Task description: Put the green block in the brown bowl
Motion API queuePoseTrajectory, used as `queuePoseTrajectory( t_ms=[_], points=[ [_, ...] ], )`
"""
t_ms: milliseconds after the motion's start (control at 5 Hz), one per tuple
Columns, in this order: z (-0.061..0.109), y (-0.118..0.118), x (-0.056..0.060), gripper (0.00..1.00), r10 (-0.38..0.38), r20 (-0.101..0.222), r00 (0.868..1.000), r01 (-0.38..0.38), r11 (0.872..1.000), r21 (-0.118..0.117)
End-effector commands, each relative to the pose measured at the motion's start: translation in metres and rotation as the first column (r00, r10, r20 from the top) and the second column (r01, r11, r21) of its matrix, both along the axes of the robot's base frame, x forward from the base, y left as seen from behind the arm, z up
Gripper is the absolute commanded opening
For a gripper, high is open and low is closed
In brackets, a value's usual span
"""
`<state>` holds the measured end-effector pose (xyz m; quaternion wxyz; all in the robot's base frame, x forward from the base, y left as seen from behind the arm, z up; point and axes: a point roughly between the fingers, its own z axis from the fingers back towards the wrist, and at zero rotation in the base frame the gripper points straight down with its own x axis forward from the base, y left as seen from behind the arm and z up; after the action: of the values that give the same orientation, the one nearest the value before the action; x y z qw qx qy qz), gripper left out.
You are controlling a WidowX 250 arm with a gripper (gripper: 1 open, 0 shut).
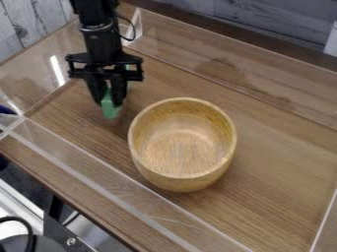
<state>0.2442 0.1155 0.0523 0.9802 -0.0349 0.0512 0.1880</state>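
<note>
Pincer (106, 101) clamps bright green block (109, 107), seemingly upright, beside tan, grained brown bowl (183, 141).

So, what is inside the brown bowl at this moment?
The brown bowl shows only bare wood grain inside; its near wall hides a small strip. The green block hangs outside, in the shut gripper.

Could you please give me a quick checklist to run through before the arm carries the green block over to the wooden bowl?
1. Grip: black gripper shut on the thin bright green block: ok.
2. Block clear of the wooden table: cannot tell.
3. Round tan wooden bowl upright and empty: ok.
4. Path from block to bowl free of objects: ok.
5. Block over the bowl: not ok; it hangs left of the rim.
</note>
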Motion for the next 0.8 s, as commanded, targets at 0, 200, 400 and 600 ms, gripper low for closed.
queuePoseTrajectory(
  t_ms=[0,200,400,600],
  points=[
    [0.022,0.004,0.015,0.0,-0.014,0.085,0.996,0.01,0.999,0.047],
    [0.018,0.001,0.017,0.0,-0.023,0.08,0.997,0.019,0.999,0.048],
    [0.014,-0.002,0.019,0.0,-0.033,0.073,0.997,0.03,0.998,0.05],
    [0.009,-0.005,0.022,0.0,-0.045,0.065,0.997,0.041,0.998,0.053]
  ],
)
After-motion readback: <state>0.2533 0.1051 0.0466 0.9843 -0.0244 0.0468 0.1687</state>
